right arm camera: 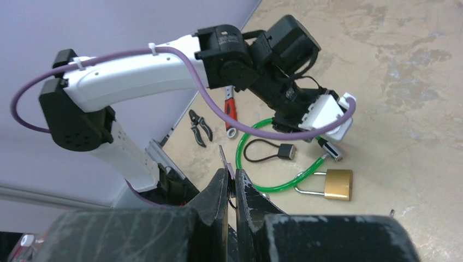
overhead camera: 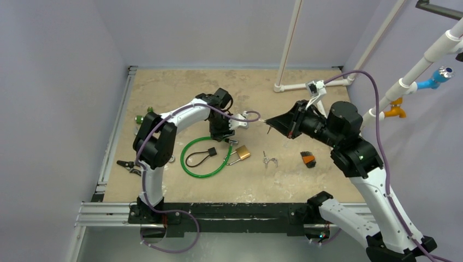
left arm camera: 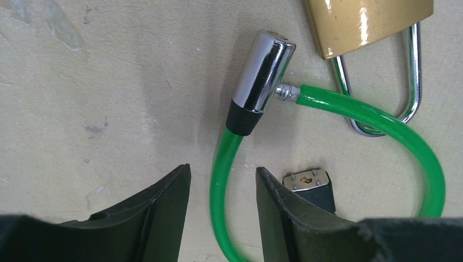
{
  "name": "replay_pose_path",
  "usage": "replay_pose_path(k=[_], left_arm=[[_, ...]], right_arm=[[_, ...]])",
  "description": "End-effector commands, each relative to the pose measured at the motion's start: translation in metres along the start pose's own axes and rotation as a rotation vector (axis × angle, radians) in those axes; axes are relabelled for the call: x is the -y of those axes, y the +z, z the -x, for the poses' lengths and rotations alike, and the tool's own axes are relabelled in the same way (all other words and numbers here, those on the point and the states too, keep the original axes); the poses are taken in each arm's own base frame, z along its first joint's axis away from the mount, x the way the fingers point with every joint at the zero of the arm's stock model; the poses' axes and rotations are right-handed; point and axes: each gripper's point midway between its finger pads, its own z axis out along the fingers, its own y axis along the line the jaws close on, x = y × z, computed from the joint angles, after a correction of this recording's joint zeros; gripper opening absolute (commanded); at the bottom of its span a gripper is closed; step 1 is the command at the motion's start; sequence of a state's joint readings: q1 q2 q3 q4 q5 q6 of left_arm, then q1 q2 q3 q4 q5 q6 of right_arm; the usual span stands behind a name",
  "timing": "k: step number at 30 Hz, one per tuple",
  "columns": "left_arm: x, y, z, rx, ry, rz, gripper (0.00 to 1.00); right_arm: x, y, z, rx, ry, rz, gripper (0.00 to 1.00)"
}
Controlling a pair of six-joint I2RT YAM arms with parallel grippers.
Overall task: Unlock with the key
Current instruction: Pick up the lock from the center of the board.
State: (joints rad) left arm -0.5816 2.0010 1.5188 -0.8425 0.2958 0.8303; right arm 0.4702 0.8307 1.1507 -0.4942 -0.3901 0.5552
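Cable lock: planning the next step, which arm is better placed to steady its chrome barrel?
Left. The left gripper, open, hangs over the green cable beside the chrome barrel; the right gripper is raised, shut on the key.

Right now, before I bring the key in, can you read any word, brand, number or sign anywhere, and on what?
No text can be read in any view.
brass padlock: the face that shows is bare, no brand visible.
chrome lock barrel: plain.
left arm's black joint housing: faint marks, too blurred to read.
key: seen edge-on, nothing shows.
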Motion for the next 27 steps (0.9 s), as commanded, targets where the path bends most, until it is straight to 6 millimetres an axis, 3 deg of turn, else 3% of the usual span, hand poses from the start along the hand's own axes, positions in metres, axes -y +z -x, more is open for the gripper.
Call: replay_pose_path(k=[1, 9, 12, 19, 23, 27], left_arm=[[-0.004, 0.009, 0.004, -0.036, 0.155, 0.027, 0.47], [-0.01, 0.025, 0.004, -0.119, 0.201, 0.054, 0.46], [-0.008, 0.029, 0.001, -0.14, 0.219, 0.044, 0.41], [-0.01, 0.03, -0.001, -0.15, 0.221, 0.053, 0.04], [-0.017, 0.006, 0.012, -0.078, 0.196, 0.119, 0.0], [-0.016, -0.048, 0.03, 0.017, 0.192, 0.168, 0.0]], right_arm=[[-0.019, -0.022, 0.032, 0.092, -0.067, -0.002, 0.0], [-0.026, -0.033, 0.041, 0.116, -0.093, -0.005, 0.0], [-0.03, -0.036, 0.044, 0.124, -0.098, 0.002, 0.0], [-0.035, -0.038, 0.052, 0.135, -0.116, 0.008, 0.0], [-0.04, -0.04, 0.057, 0.144, -0.122, 0.015, 0.0], [-0.043, -0.042, 0.061, 0.156, -0.129, 0.018, 0.0]])
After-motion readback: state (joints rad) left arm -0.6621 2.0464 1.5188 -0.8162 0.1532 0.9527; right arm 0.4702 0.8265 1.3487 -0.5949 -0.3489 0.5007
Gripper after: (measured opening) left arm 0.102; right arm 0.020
